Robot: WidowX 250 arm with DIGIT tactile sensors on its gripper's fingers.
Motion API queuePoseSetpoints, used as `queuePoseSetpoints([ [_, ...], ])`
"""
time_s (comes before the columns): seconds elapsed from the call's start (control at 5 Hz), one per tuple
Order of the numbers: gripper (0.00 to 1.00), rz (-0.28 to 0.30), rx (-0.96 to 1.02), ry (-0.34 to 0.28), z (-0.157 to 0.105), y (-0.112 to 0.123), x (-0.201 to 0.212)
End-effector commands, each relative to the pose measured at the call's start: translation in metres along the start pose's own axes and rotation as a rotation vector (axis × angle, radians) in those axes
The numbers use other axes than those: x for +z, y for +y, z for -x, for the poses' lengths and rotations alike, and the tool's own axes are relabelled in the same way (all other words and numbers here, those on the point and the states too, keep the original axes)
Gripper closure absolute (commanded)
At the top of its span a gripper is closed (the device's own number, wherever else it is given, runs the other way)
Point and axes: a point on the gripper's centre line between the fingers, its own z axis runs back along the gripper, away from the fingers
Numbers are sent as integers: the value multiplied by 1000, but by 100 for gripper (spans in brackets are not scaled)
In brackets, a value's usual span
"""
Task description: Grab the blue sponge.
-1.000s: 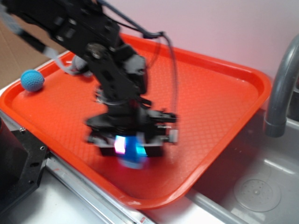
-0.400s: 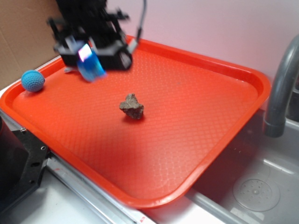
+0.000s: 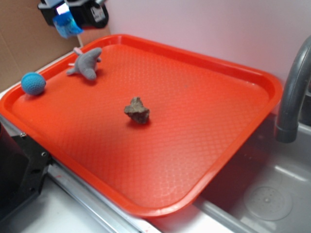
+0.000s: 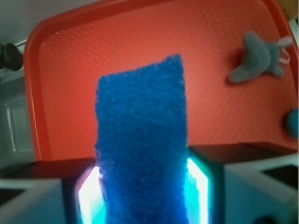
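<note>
Blue and coarse in texture, the blue sponge (image 4: 140, 144) fills the middle of the wrist view, standing upright between the two lit pads (image 4: 198, 186) of the pincer (image 3: 68, 14), which is clamped on its lower part. In the exterior view the pincer hangs high at the top left corner of the picture, above the far left corner of the orange tray (image 3: 252, 92), and the sponge points down from it without touching anything. Only the black end of the arm shows there; the rest is cut by the edge. Below the pincer, and a little toward the tray's middle, a grey plush animal (image 3: 86, 63) lies on the tray. A teal ball (image 3: 33, 83) rests below and to the left of the pincer, at the tray's left rim. A brown rock (image 3: 137, 110) sits well apart from the pincer, near the tray's centre. Past the tray's right side stand a grey faucet (image 3: 291, 102) and a metal sink (image 3: 267, 199).
</note>
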Motion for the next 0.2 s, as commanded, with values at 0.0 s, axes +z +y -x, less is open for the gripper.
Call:
queuePoseSetpoints([
  [0.0, 100, -20, 42, -66, -20, 7, 13],
])
